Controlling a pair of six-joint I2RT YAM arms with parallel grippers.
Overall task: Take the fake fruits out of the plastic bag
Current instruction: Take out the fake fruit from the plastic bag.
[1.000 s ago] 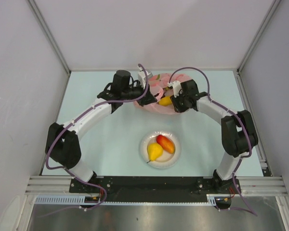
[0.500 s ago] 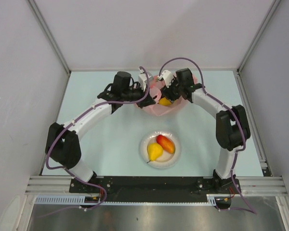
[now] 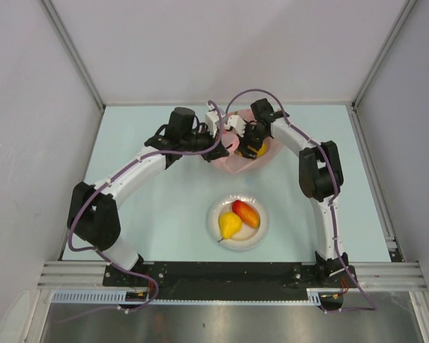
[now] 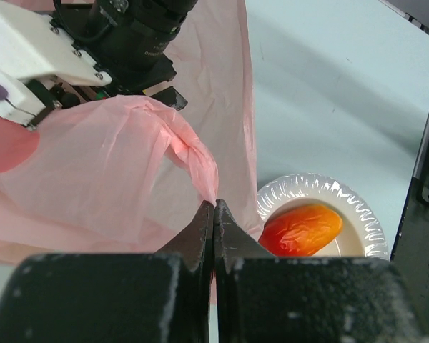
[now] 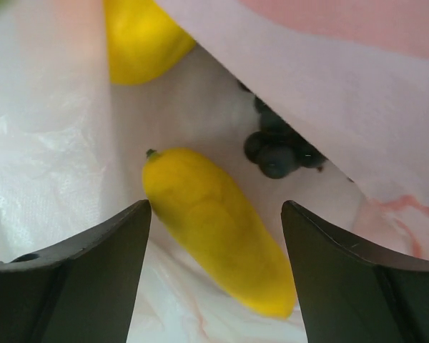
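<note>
In the last second the right pincer (image 5: 215, 205) has swung into the pink plastic bag (image 3: 234, 161) at the far middle of the bench (image 3: 164, 200). Spread wide, it straddles a glossy yellow mango-like fruit (image 5: 225, 246) beside the dark grape bunch (image 5: 275, 153), so a grasp looks near. The left pincer (image 4: 214, 214) pinches the bag's thin, crinkly translucent rim.

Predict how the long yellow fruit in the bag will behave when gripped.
The yellow fruit looks smooth and tapered, so it may slip from the right gripper. Lying on the loose plastic bag, it could slide.
</note>
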